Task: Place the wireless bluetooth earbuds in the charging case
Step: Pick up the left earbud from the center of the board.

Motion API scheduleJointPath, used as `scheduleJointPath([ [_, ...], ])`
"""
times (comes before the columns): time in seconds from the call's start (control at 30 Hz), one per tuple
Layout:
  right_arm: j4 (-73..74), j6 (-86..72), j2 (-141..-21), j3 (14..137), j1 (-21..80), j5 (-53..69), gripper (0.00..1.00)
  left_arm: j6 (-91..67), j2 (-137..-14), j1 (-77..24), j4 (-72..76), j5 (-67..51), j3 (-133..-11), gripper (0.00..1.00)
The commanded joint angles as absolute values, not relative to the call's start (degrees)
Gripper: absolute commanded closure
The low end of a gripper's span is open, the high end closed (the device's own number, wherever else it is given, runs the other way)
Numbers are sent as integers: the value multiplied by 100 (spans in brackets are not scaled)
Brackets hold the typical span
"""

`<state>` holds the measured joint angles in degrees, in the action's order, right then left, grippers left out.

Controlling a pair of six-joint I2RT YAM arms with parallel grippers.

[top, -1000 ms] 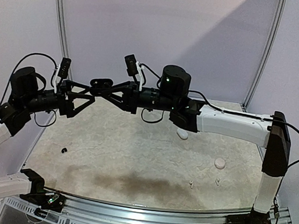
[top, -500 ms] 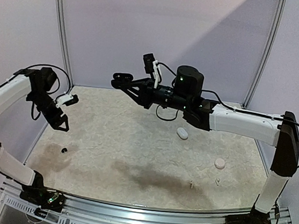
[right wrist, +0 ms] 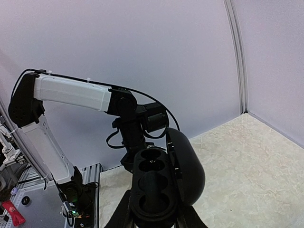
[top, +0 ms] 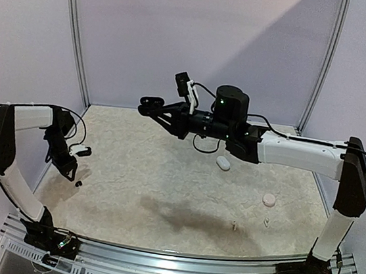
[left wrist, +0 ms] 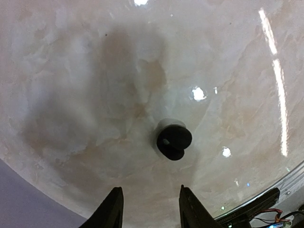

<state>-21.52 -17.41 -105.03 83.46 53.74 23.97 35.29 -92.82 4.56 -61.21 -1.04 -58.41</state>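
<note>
Right hand [right wrist: 154, 214] sits at the bottom middle of the frame, with its two fingers [right wrist: 122, 213] clamped on either side of a black charging case [right wrist: 153, 185]. The case is open, and its lid [right wrist: 189, 166] is swung out to the right, standing more or less upright. Two round wells [right wrist: 151, 165], stacked one above the other, face the camera, but they're too dark to tell what's in them. Behind the case the left arm [right wrist: 71, 92] fills the left half: a white link runs from the upper left toward centre, then black joints drop down behind the case. Marbled beige desk [right wrist: 251, 156] at lower right, pale purple wall [right wrist: 166, 42] across the top, and a metal post [right wrist: 235, 52] at upper right.
</note>
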Motion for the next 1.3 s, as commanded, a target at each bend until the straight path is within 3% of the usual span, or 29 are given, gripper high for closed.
scheduleJointPath([
  [0.0, -2165, -1749, -10257, 8245, 5385, 2327, 100, 3520, -9422, 450, -5567, -236, -5757, 60],
  [0.4, -2159, -1739, -10248, 8234, 5386, 2440, 100, 3412, -9797, 372, -5169, -427, -5555, 68],
  [0.93, -2075, -1740, -10368, 8364, 5387, 2521, 100, 3473, -9327, 178, -5338, -918, -5199, 69],
  [1.27, -1947, -1716, -10354, 8376, 5382, 2532, 100, 3502, -9444, 99, -5316, -970, -5107, 98],
])
